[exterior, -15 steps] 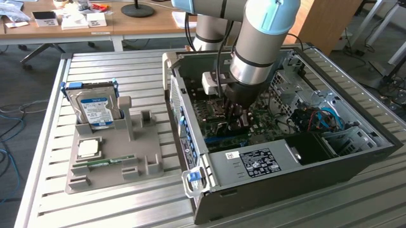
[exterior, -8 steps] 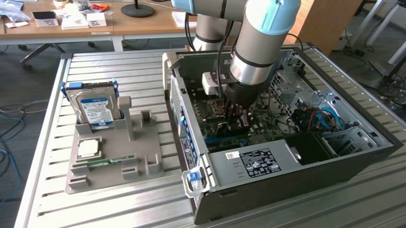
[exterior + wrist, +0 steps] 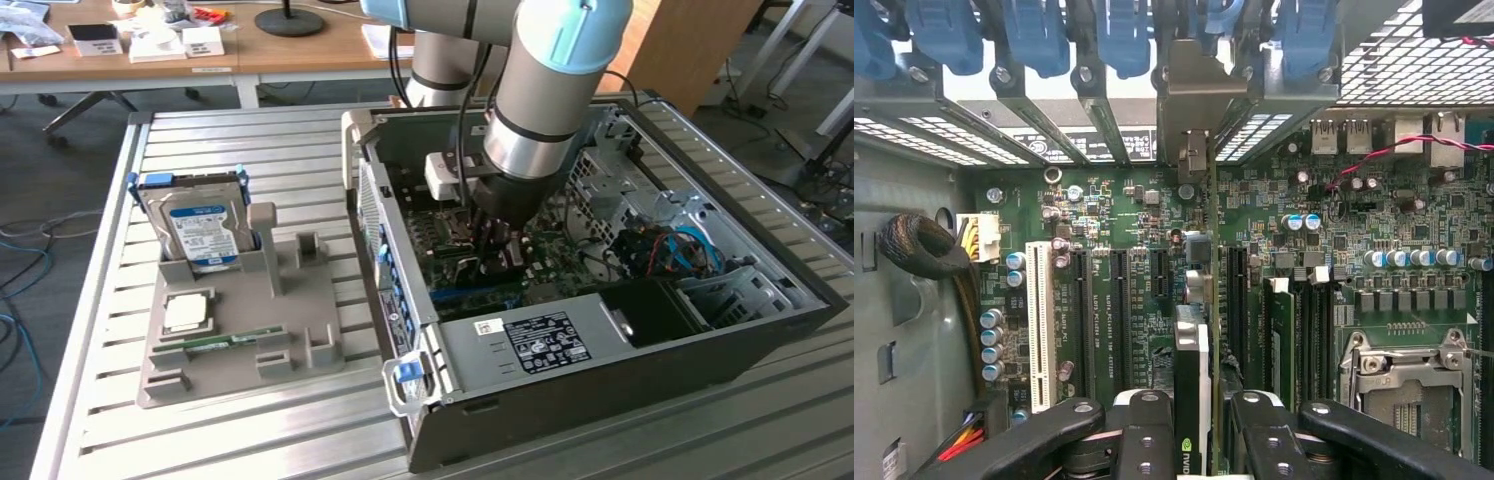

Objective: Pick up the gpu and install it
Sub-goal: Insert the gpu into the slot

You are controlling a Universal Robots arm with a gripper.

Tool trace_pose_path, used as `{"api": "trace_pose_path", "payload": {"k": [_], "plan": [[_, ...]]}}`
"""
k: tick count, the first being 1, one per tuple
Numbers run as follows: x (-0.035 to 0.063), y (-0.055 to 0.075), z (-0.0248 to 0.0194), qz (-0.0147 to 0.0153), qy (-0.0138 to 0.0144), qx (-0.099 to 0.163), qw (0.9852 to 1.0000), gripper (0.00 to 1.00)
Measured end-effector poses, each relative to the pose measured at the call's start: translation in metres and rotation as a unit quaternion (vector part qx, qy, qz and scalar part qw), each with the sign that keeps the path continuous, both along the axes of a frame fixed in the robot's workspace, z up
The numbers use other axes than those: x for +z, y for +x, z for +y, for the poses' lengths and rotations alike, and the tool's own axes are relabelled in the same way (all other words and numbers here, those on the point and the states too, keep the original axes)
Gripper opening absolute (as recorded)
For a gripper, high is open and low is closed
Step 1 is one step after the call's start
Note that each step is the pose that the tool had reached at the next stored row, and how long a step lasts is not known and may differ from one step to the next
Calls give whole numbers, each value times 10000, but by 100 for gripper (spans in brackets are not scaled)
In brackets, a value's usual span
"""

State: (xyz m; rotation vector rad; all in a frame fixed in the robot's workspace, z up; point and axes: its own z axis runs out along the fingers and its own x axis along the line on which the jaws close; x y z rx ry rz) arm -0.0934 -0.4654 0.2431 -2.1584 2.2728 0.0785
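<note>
**Your gpu hangs edge-on over the motherboard, clamped in the tool.**

You see the gpu from the wrist as a thin vertical sliver, pinched between the two black fingers of the tool, which is closed onto it. It is held on edge so that its lower edge can meet a slot; its long axis runs parallel to the expansion slots on the motherboard, and its far end points toward the rear bracket openings of the computer case, where a metal bracket would sit. In the exterior view your tool reaches deep inside the open case on the table. Whether the card already touches a slot, you cannot tell.
</note>
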Motion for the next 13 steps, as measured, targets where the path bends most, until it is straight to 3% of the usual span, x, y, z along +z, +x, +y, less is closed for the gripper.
{"api": "trace_pose_path", "payload": {"k": [13], "plan": [[10, 0, -2, 0, 3, 0, 10000, 27]]}}
